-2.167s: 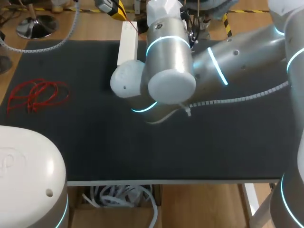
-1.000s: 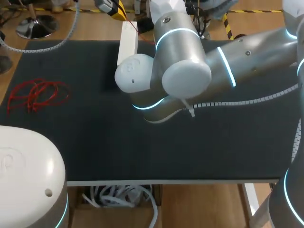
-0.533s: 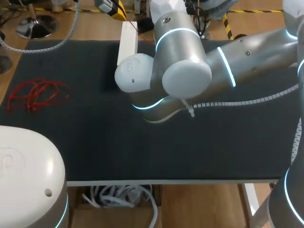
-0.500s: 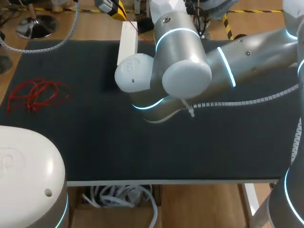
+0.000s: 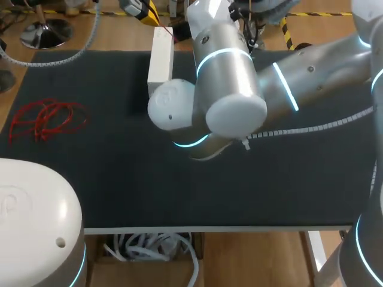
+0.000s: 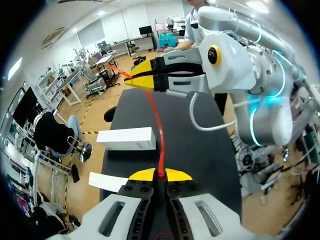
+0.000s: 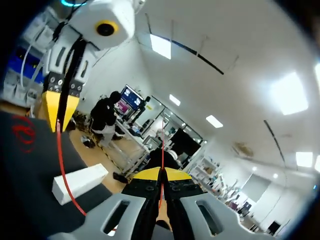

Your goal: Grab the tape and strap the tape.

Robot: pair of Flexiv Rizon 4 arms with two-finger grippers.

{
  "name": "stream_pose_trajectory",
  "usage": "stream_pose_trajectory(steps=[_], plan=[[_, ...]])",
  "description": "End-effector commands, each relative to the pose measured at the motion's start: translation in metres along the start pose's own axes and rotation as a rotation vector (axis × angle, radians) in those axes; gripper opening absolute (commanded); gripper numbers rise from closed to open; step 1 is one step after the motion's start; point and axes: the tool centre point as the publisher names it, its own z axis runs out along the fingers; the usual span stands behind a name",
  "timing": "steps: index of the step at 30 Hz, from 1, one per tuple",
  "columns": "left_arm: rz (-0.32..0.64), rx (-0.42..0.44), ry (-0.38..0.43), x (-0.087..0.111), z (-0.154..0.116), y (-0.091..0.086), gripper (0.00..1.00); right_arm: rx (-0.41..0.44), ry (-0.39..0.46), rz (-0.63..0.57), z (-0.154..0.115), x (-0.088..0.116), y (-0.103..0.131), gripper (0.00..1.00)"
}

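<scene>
— Your right arm [image 5: 230, 89] has slid a bit nearer. Where's the red tape [image 6: 159, 135]?
— It runs between your left gripper [image 6: 160, 175] and right gripper [image 7: 161, 175]; both pinch it, beside the white box [image 6: 127, 139].

Right arm [image 5: 230, 89]: shifts rightward from its place two seconds back, then drops toward the near edge of the mat [image 5: 90, 173] in the last half second; wrist housing turns slightly.
White box [image 5: 160, 57]: shows more of its near end than a second ago.
Cable conduit [image 5: 311, 127]: hangs lower.
</scene>
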Motion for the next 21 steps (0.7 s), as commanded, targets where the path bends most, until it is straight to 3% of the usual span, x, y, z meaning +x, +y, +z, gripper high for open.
stream_pose_trajectory(steps=[1, 9, 21], plan=[[0.000, -0.004, 0.003, -0.001, 0.000, -0.001, 0.00, -0.021, -0.009, -0.135, -0.002, -0.001, 0.003, 0.00], [0.000, -0.004, 0.003, -0.001, 0.000, -0.001, 0.00, -0.018, 0.057, -0.349, -0.011, 0.003, 0.013, 0.00], [0.000, -0.004, 0.003, -0.001, 0.000, -0.001, 0.00, -0.031, 0.198, -0.573, -0.032, 0.005, 0.026, 0.00]])
